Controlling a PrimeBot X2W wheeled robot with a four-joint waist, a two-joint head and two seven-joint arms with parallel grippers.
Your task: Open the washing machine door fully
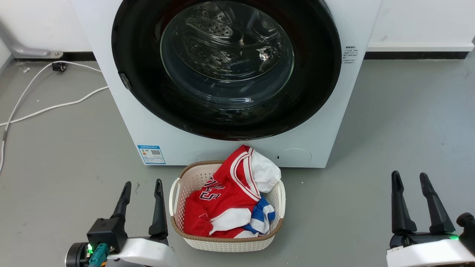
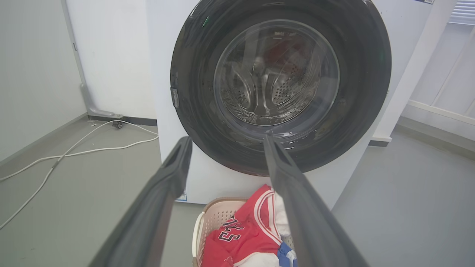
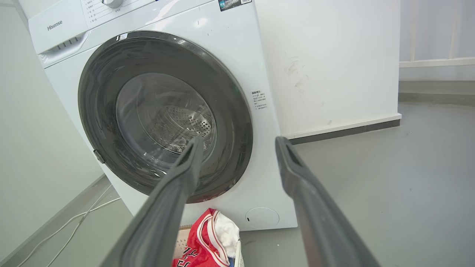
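Black disc, upper centre: which part is that? (Student)

Washing machine door (image 1: 226,66): a glossy black ring with a clear bulging glass bowl at its middle. It lies flat against the white front of the washing machine (image 1: 178,144), shut, and the perforated steel drum shows through the glass. A small latch tab (image 1: 124,80) sits on the ring's left edge. (Robot)

And the dark prongs at the bottom corners? (Student)

Those are mine. Left gripper (image 1: 143,183), lower left: fingers spread with nothing between them, above the grey floor (image 1: 389,122), just left of the laundry basket (image 1: 185,174). Right gripper (image 1: 409,175), lower right: fingers likewise spread and empty, well apart from the basket and the machine. Neither touches the door; in both wrist views my fingers point toward it across a gap. (Robot)

What stands before the machine? (Student)

That basket: white with a brown rim, on the floor just in front of the machine's lower edge. It holds a red jersey (image 1: 226,189) with white trim, among white and blue cloth. On the machine's front, a blue sticker (image 1: 151,154) sits low on the left and a round flap (image 1: 293,157) low on the right. A white cable (image 1: 44,107) trails over the floor to the machine's left. (Robot)
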